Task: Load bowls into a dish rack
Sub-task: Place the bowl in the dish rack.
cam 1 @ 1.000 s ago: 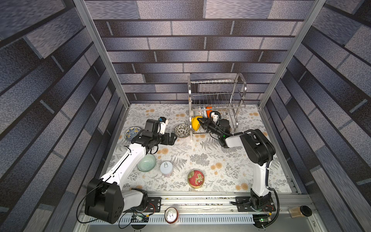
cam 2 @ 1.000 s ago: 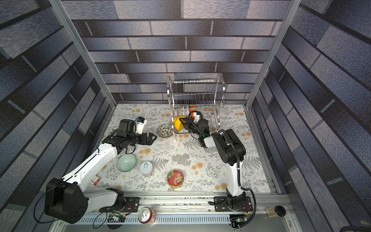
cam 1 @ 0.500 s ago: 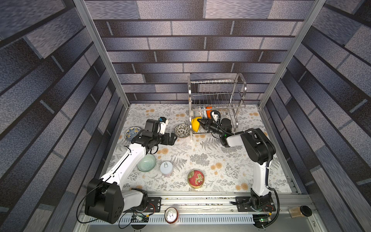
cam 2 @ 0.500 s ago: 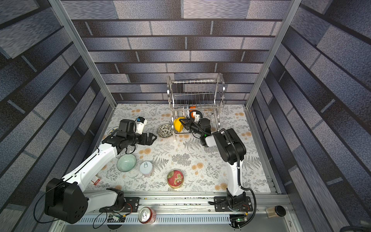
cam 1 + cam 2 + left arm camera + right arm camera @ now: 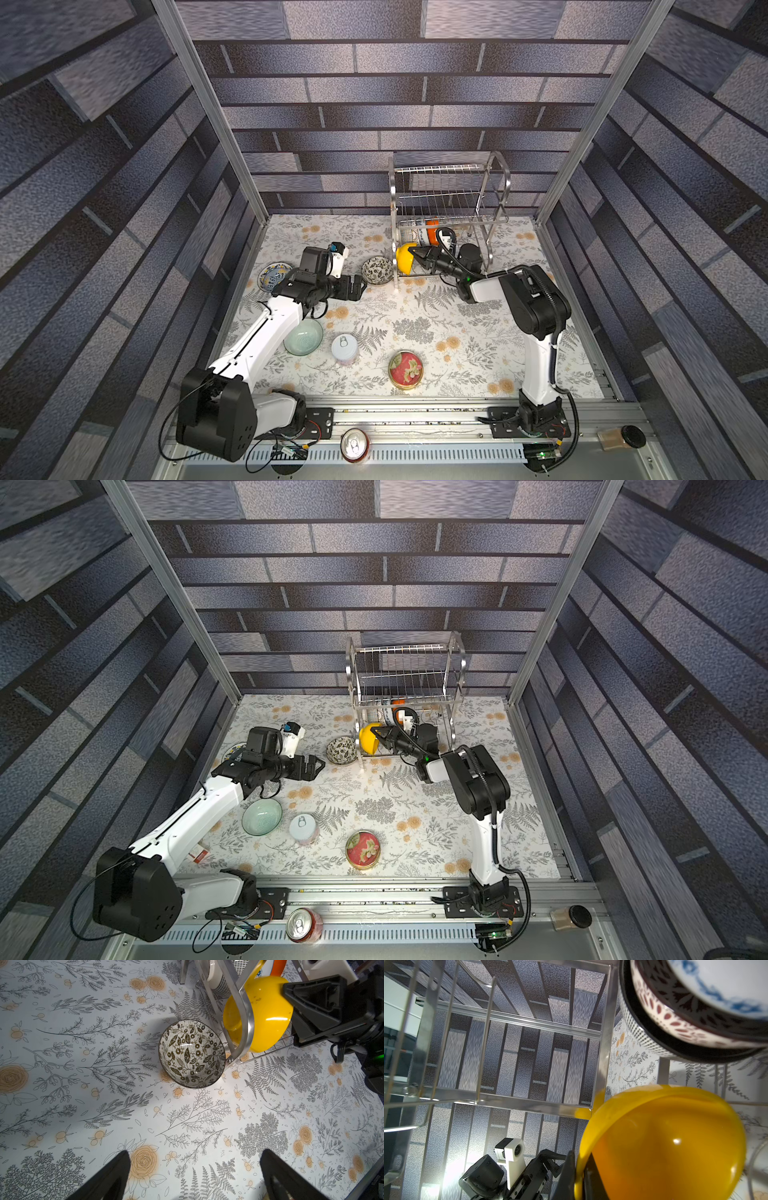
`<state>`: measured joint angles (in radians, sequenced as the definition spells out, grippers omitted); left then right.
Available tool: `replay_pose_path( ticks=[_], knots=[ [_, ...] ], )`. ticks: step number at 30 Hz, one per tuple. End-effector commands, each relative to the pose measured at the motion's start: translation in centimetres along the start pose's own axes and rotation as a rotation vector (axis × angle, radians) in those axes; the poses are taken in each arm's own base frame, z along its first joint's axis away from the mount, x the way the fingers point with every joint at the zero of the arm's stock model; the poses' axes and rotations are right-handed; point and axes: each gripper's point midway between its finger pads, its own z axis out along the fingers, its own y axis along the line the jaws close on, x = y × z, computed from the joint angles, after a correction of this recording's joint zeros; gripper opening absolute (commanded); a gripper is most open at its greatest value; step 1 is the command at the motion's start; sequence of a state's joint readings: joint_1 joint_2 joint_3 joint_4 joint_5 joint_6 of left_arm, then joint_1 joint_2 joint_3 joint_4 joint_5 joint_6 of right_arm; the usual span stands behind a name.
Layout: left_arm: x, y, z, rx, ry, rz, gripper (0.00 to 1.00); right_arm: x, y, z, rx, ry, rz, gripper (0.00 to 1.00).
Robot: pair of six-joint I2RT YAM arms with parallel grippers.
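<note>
The steel dish rack (image 5: 392, 199) (image 5: 352, 675) stands at the back. My right gripper (image 5: 415, 253) (image 5: 376, 731) (image 5: 578, 1167) is shut on the rim of a plain yellow bowl (image 5: 404, 259) (image 5: 369, 741) (image 5: 268, 1014) (image 5: 664, 1147). It holds the bowl on edge at the left end of the lower tier, against the arched frame. An orange bowl (image 5: 432, 232) and patterned bowls (image 5: 675, 1020) stand in that tier. A dark floral bowl (image 5: 377, 271) (image 5: 341, 751) (image 5: 192, 1054) sits on the mat beside the rack. My left gripper (image 5: 359, 286) (image 5: 318, 766) (image 5: 193, 1157) is open and empty, just short of it.
A pale green bowl (image 5: 303, 337) lies beside the left arm, and a blue-and-yellow patterned bowl (image 5: 274, 276) lies near the left wall. A white pull-tab can (image 5: 345, 347) and a flat red tin (image 5: 406, 369) stand toward the front. A drink can (image 5: 354, 445) sits on the front rail.
The right arm has shifted only slightly, still holding the yellow bowl at the rack's lower tier. The left arm has not moved.
</note>
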<state>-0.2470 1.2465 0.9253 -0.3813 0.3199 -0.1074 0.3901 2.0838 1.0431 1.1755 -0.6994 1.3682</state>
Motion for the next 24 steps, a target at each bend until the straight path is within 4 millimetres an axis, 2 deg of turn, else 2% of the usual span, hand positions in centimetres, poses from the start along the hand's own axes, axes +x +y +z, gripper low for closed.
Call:
replay_pose_path(
  ticks=[1,6,24],
  knots=[
    [-0.1,-0.3,-0.1,0.022,0.006,0.023,1.0,-0.6,3.6,0.5,-0.108,0.02,-0.089,0.05],
    [0.0,-0.3,-0.1,0.021,0.006,0.024,1.0,-0.7,4.0,0.6,-0.105,0.028,-0.093,0.05],
    [0.1,-0.3,0.0,0.028,0.011,0.027,1.0,0.6,2.0,1.1,-0.119,0.13,-0.052,0.05]
  ],
)
